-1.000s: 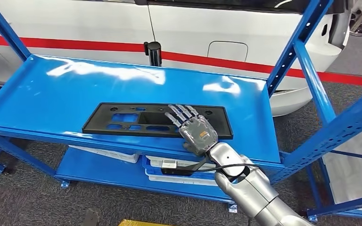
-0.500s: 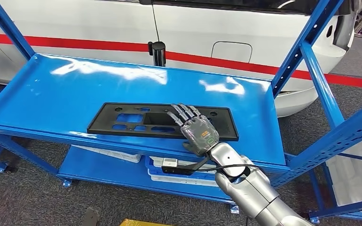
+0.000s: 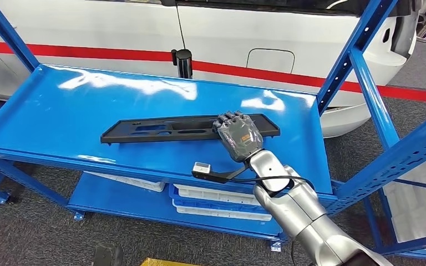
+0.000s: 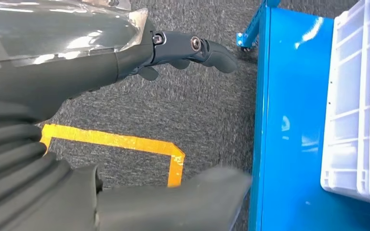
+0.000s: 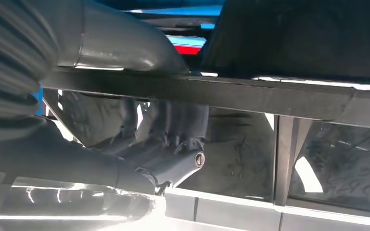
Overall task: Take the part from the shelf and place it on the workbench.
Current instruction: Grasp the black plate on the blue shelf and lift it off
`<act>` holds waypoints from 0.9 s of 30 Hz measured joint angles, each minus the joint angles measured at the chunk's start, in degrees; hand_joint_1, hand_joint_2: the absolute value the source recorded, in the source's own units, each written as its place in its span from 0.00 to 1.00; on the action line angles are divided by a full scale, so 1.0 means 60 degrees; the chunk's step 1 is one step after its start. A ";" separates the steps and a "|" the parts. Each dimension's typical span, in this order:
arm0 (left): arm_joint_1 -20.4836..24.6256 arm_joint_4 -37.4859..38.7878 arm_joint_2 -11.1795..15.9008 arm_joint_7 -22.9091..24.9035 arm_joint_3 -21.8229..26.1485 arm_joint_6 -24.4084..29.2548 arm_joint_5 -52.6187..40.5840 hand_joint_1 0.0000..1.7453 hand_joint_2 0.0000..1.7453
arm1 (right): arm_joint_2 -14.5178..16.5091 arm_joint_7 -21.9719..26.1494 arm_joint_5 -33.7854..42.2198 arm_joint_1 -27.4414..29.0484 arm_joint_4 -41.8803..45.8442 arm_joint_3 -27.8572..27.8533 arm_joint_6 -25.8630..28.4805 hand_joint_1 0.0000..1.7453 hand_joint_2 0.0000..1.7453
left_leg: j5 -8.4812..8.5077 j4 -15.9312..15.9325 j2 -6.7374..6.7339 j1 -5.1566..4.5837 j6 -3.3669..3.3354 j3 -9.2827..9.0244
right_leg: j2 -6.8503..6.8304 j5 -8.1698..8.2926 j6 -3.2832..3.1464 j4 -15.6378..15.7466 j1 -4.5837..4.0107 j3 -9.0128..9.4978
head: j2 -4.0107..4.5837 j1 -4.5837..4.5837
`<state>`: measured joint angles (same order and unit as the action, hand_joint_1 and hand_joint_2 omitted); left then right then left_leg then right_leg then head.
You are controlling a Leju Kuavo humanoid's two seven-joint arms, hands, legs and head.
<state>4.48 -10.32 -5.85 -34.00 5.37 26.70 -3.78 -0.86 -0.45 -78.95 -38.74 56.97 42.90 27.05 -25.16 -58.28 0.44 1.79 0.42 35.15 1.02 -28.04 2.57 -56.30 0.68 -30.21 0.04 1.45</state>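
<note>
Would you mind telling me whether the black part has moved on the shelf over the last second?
Yes. The black part, gripped by the right hand, has tipped up off the blue shelf, its near edge raised.

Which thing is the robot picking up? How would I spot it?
Look at the big blue shelf in front of the white car. On its top level the right hand grips a long, flat black part with cut-out holes, unlike the white trays below.

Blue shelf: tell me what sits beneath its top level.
Beneath the top level of the blue shelf, white trays rest on a lower level. The top level covers their far parts.
</note>
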 joint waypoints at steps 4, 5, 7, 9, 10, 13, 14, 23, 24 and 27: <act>0.0000 0.0000 -0.0008 -0.0065 0.0065 0.0065 0.0027 0.00 1.00 | 0.0052 0.0144 0.0121 -0.0023 -0.0069 -0.0025 0.0153 1.00 1.00 | 0.0000 0.0006 0.0000 0.0000 0.0000 0.0001 | 0.0000 -0.0001 -0.0001 -0.0001 -0.0002 -0.0002 | 0.0000 -0.0001; -0.0001 0.0000 -0.0012 -0.0110 0.0096 0.0072 0.0044 0.00 1.00 | 0.0063 0.0194 0.0176 -0.0028 -0.0067 -0.0033 0.0188 1.00 1.00 | 0.0000 0.0006 0.0000 0.0000 0.0000 0.0001 | 0.0000 -0.0002 -0.0001 -0.0001 -0.0002 -0.0002 | 0.0000 -0.0001; -0.0004 0.0000 -0.0015 -0.0231 0.0169 0.0093 0.0089 0.00 1.00 | 0.0071 0.0328 0.0366 -0.0038 0.0018 -0.0048 0.0263 1.00 1.00 | 0.0000 0.0007 0.0000 0.0000 0.0000 0.0001 | 0.0000 -0.0002 -0.0001 -0.0001 -0.0002 -0.0003 | 0.0000 -0.0001; -0.0010 0.0000 -0.0015 -0.0337 0.0236 0.0141 0.0128 0.00 1.00 | 0.0045 0.0489 0.0655 -0.0038 0.0304 -0.0094 0.0314 1.00 1.00 | 0.0000 0.0007 0.0000 -0.0001 0.0000 0.0001 | 0.0000 -0.0002 -0.0001 -0.0001 -0.0002 -0.0006 | 0.0000 -0.0001; -0.0015 0.0000 -0.0013 -0.0379 0.0261 0.0162 0.0141 0.00 1.00 | 0.0005 0.0565 0.0801 -0.0038 0.0525 -0.0137 0.0329 1.00 1.00 | 0.0000 0.0007 0.0000 -0.0001 0.0000 0.0001 | -0.0001 -0.0002 -0.0001 -0.0001 -0.0002 -0.0008 | 0.0000 -0.0001; -0.0035 0.0000 -0.0005 -0.0489 0.0350 0.0209 0.0157 0.00 1.00 | -0.0258 0.0713 0.1103 -0.0031 0.1366 -0.0344 0.0391 1.00 1.00 | 0.0000 0.0007 0.0003 -0.0001 0.0000 0.0002 | -0.0003 -0.0002 -0.0001 0.0000 -0.0001 -0.0010 | 0.0000 -0.0002; -0.0042 0.0000 -0.0002 -0.0520 0.0386 0.0229 0.0168 0.00 1.00 | -0.0367 0.0749 0.1167 -0.0025 0.1649 -0.0419 0.0418 1.00 1.00 | 0.0000 0.0007 0.0003 -0.0002 0.0000 0.0003 | -0.0002 -0.0002 -0.0001 0.0000 -0.0001 -0.0010 | 0.0000 -0.0003; -0.0054 0.0000 0.0026 0.0118 0.0642 -0.0298 0.0232 0.00 1.00 | -0.1089 0.0953 0.1440 0.0241 0.3170 -0.0778 0.0483 1.00 1.00 | 0.0000 0.0006 0.0001 -0.0002 0.0000 0.0000 | -0.0001 -0.0002 -0.0001 0.0001 -0.0001 -0.0012 | 0.0000 0.0000; -0.0053 0.0000 0.0026 0.0170 0.0642 -0.0289 0.0192 0.00 1.00 | -0.1138 0.0953 0.1463 0.0283 0.3254 -0.0788 0.0485 1.00 1.00 | 0.0000 0.0006 0.0001 -0.0001 0.0000 -0.0001 | -0.0001 -0.0002 -0.0001 0.0001 -0.0001 -0.0012 | 0.0000 0.0000; -0.0051 0.0000 0.0028 0.0240 0.0642 -0.0269 0.0147 0.00 1.00 | -0.1250 0.0953 0.1498 0.0392 0.3432 -0.0829 0.0488 1.00 1.00 | 0.0000 0.0007 0.0001 -0.0001 0.0000 -0.0001 | -0.0001 -0.0002 -0.0001 0.0000 -0.0002 -0.0012 | 0.0000 -0.0001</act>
<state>4.17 -10.32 -5.68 -32.57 9.22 25.09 -2.90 -8.37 5.27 -69.96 -36.39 77.56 37.93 29.98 -25.16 -58.24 0.45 1.79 0.42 35.14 1.01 -28.06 2.56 -56.30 0.67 -30.28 0.04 1.44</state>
